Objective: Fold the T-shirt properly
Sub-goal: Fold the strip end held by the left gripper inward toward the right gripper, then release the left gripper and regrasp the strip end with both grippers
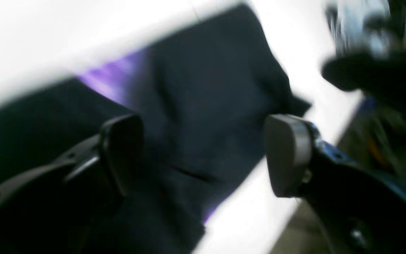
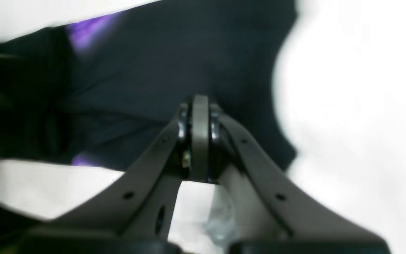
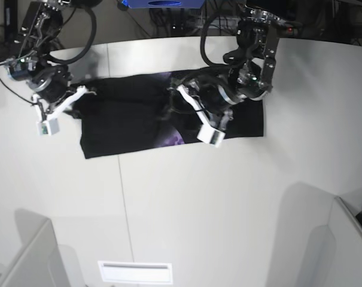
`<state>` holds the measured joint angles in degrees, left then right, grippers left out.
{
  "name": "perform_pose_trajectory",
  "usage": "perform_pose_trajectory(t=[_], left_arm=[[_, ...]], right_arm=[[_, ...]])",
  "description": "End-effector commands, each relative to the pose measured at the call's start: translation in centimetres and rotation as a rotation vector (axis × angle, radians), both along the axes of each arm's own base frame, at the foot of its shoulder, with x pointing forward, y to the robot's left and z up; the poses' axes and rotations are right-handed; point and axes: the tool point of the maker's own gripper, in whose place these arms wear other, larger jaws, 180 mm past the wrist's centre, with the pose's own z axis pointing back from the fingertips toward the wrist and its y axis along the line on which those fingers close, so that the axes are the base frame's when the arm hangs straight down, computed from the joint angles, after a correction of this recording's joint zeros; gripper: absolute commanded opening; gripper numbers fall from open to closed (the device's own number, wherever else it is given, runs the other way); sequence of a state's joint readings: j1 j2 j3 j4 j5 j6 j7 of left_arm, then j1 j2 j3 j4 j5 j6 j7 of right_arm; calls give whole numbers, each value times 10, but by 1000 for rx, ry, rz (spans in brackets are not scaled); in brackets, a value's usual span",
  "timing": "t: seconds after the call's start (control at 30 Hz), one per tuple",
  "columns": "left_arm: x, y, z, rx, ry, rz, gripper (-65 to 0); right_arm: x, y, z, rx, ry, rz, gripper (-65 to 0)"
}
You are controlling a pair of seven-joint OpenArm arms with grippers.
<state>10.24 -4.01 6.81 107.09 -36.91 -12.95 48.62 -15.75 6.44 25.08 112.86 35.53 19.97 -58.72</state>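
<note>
While the black T-shirt [image 3: 133, 113] lies spread in a long band across the far part of the white table [image 3: 186, 197], both arms hang over it, 1 toward each end. A patch of purple print [image 3: 172, 139] shows near the middle of its near edge, where the cloth is turned up; a smaller one shows at the far edge, and the rest of the upper side is plain black. No label, brand or writing can be read on the shirt in any view, and the wrist pictures are too blurred for fine detail.

The left gripper [image 1: 203, 155] stands with its 2 jaws spread wide apart above the cloth, nothing between them; the dark shirt [image 1: 203, 88] shows in the gap, with a purple streak [image 1: 111, 76] along its upper edge. In the base view this gripper [image 3: 198, 116] sits over the middle-right part of the shirt.

The right gripper [image 2: 200, 137] has its jaws pressed together, with nothing visibly pinched; the shirt [image 2: 174, 60] lies just beyond its tip, with bare table to the right. In the base view it [image 3: 52, 116] hovers by the shirt's left end.

A blue object [image 3: 163, 3] sits behind the table's far rim.
</note>
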Motion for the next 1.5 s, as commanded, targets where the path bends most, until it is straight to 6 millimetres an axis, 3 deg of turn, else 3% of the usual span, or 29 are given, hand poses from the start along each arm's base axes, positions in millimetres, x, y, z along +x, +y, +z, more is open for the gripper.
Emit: perform_pose_trajectory(t=[0.0, 0.07, 0.1, 0.13, 0.17, 0.27, 0.3, 0.37, 0.47, 0.67, 0.9, 1.0, 1.2, 1.47], left_arm=[[3, 19, 11, 1, -36, 50, -252], [3, 55, 12, 35, -42, 143, -392], [1, 76, 9, 53, -33, 198, -494], [1, 95, 6, 73, -24, 249, -589], [-1, 118, 2, 99, -13, 300, -650], [-15, 173, -9, 165, 26, 438, -650], [-22, 192, -10, 192, 36, 478, -650], [-36, 227, -10, 248, 47, 548, -650], [-54, 264, -6, 311, 43, 606, -650], [-84, 302, -10, 384, 48, 611, -650], [-98, 312, -36, 384, 123, 623, -650], [-94, 313, -41, 442, 134, 606, -650], [-81, 276, -58, 461, 153, 474, -650], [-58, 224, -69, 363, 142, 403, -650]], right_arm=[[10, -3, 13, 3, -48, -8, -650], [14, -11, 17, -8, -34, -18, -650], [17, -14, 18, -12, -15, -19, -650], [19, -18, 16, -11, 7, -26, -602], [23, -23, 15, -4, 28, -34, -503], [32, -35, 7, 34, 85, -69, -266], [35, -36, 3, 56, 97, -71, -221], [39, -37, -6, 119, 110, -47, -222], [46, -41, -19, 203, 146, -59, -243], [48, -40, -50, 305, 245, -82, -242], [38, -30, -72, 362, 318, -85, -240], [28, -22, -80, 354, 356, -55, -242], [17, 7, -86, 359, 378, 38, -246], [15, 10, -87, 384, 361, 27, -248]])
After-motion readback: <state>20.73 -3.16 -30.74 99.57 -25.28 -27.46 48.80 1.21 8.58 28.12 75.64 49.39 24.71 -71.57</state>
